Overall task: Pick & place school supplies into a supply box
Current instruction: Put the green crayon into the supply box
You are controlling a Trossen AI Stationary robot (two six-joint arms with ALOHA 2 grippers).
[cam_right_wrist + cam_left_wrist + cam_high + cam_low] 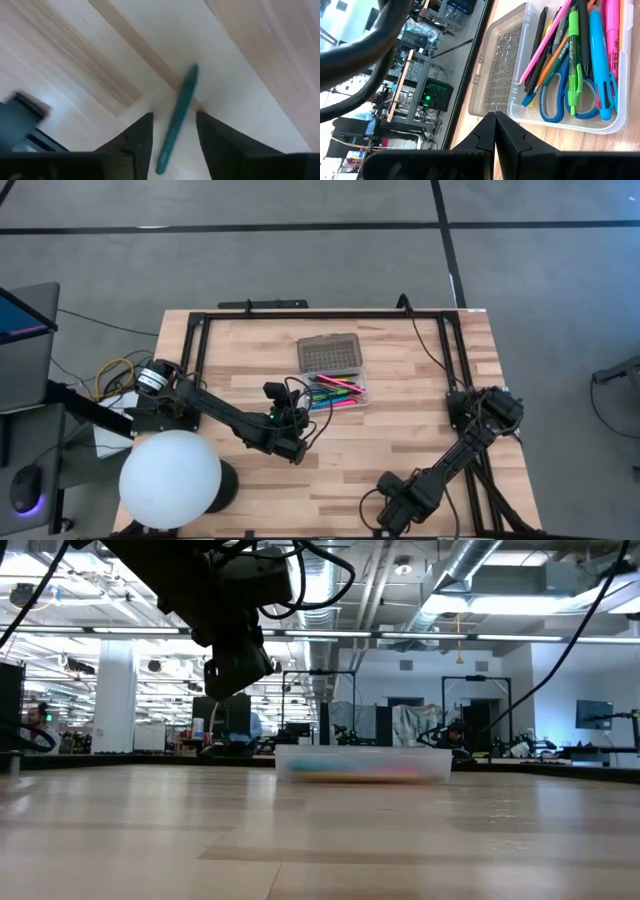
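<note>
School supplies (337, 393) lie packed in the clear tray of the supply box (334, 370), which sits on the wooden surface (400, 430) toward its far middle, with the grey grid-textured lid (329, 353) folded open flat on the tray's far side. Left wrist view shows the contents closely: blue-handled scissors (559, 97), a green pen (574, 55), a blue pen (600, 50), a pink marker (611, 30), a pink pencil (547, 42), plus orange and black ones, all lying lengthwise in the tray. Left gripper (290, 416) hangs just beside the tray's near-left corner, above the surface, jaws pressed together and pinching nothing; in the low view it hangs clear of the wood. Right gripper (393, 505) is well apart from the box, at the near edge of the surface. Its jaws are spread, and the right wrist view shows a teal-green pen (178, 117) lying on the wood between the two fingers (137, 137), not pinched; whether either finger touches it cannot be told. A large white sphere (170, 478) sits at the near-left corner.
</note>
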